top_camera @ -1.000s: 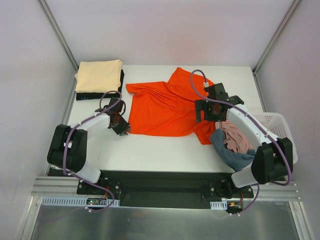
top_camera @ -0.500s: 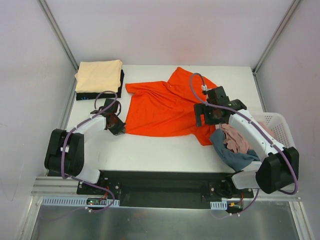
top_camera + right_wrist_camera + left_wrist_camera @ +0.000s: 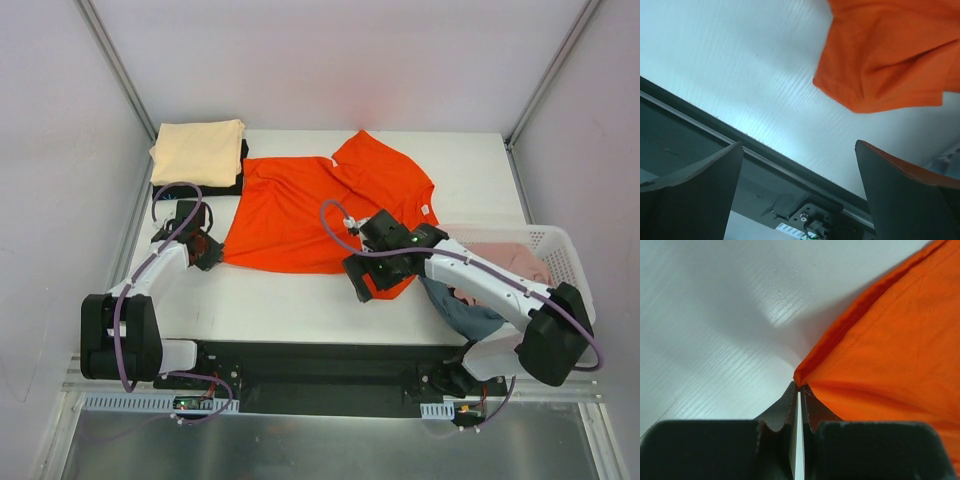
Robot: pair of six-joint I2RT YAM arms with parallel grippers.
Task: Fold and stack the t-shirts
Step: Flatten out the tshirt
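Left pincer (image 3: 799,386) clamped together on the near-left corner of the orange-red t-shirt (image 3: 300,210), which lies spread mid-bench (image 3: 290,300). Right pincer (image 3: 799,146) wide apart, empty, above the shirt's near-right corner. Cream t-shirt (image 3: 198,150) folded on top of the black t-shirt (image 3: 218,185), far-left corner.

- This is looking like a robotics lab test cell rather than a home or a shop;
- plain white panels (image 3: 320,60) are walling in a white table (image 3: 300,300) on three sides, with aluminium posts (image 3: 108,58) running up the corners;
- two robot arms, left (image 3: 150,275) and right (image 3: 480,280), are sitting bolted to a black base plate (image 3: 330,365) on an aluminium rail (image 3: 110,378);
- purple cables (image 3: 335,225) are trailing along the arms, exposed.
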